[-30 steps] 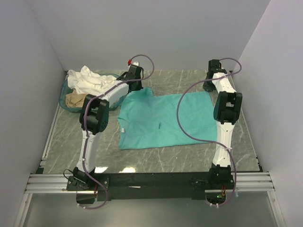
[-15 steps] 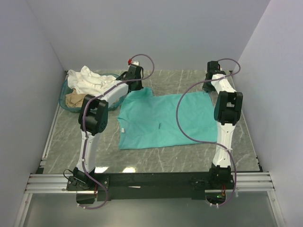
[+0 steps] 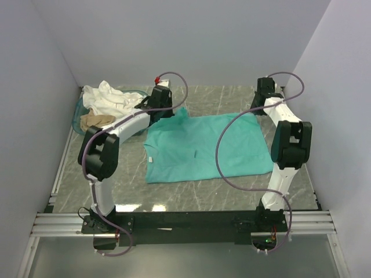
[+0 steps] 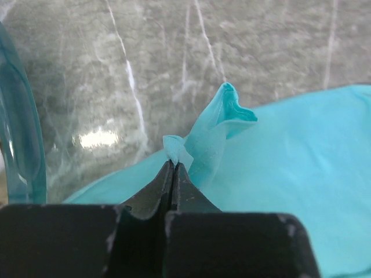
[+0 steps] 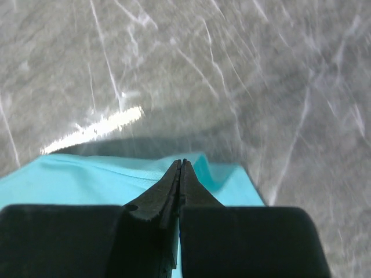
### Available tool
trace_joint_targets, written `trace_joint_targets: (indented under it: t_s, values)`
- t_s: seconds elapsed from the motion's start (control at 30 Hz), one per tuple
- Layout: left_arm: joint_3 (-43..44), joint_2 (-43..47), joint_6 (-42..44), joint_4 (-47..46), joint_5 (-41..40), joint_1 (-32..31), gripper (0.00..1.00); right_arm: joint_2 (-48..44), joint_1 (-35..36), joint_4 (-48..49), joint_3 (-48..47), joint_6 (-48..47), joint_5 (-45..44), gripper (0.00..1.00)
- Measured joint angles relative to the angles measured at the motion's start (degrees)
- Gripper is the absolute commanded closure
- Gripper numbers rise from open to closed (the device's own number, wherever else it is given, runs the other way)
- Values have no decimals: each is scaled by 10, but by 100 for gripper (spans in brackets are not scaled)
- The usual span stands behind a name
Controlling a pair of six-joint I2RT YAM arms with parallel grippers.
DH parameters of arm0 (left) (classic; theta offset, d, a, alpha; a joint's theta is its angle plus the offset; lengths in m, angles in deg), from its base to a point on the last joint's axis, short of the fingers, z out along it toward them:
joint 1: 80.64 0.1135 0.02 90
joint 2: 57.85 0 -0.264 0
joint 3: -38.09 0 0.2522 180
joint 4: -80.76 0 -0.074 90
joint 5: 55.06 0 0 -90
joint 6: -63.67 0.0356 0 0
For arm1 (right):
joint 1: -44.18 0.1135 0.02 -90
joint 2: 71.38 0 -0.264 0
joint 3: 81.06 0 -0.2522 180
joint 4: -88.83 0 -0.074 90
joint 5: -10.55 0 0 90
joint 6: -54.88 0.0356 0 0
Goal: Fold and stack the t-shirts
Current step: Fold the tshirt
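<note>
- Left wrist view: my left gripper (image 4: 173,165) has its jaws pressed together on a small tuft of the teal t-shirt (image 4: 301,150), which peaks up at the shirt's far left corner.
- Right wrist view: my right gripper (image 5: 181,165) is closed too, its tips nipping the shirt's far right edge, as far as I can judge.
- I hold both far corners so that, I reckon, the far edge can be carried toward me for a first fold.
- The teal shirt lies spread mid-table; the white shirt (image 3: 107,95) and beige shirt (image 3: 95,120) sit in the basket (image 3: 77,123) at far left.
- The table (image 3: 191,194) is grey, marbled and glossy, boxed in by plain pale walls (image 3: 191,40).
</note>
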Motion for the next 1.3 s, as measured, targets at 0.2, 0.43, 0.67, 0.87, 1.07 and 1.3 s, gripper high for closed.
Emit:
trace_joint_targets:
  t_s: [0.2, 0.43, 0.67, 0.87, 1.07, 1.3]
  values:
    - [-105, 88, -1, -33, 4, -21, 100, -76, 0, 35, 96, 17, 2, 100]
    - [-217, 196, -17, -48, -3, -46, 100, -147, 0, 39, 166, 32, -25, 100]
    - [-300, 290, -45, -57, -18, -76, 100, -220, 0, 40, 214, 37, -70, 100]
    - [-342, 331, -63, -62, -32, -97, 100, -265, 0, 38, 264, 45, -85, 100]
    - [-372, 358, -80, -62, -44, -103, 100, -294, 0, 35, 300, 49, -91, 100]
    - [-392, 390, -92, -62, -56, -105, 100, -316, -1, 26, 314, 50, -101, 100]
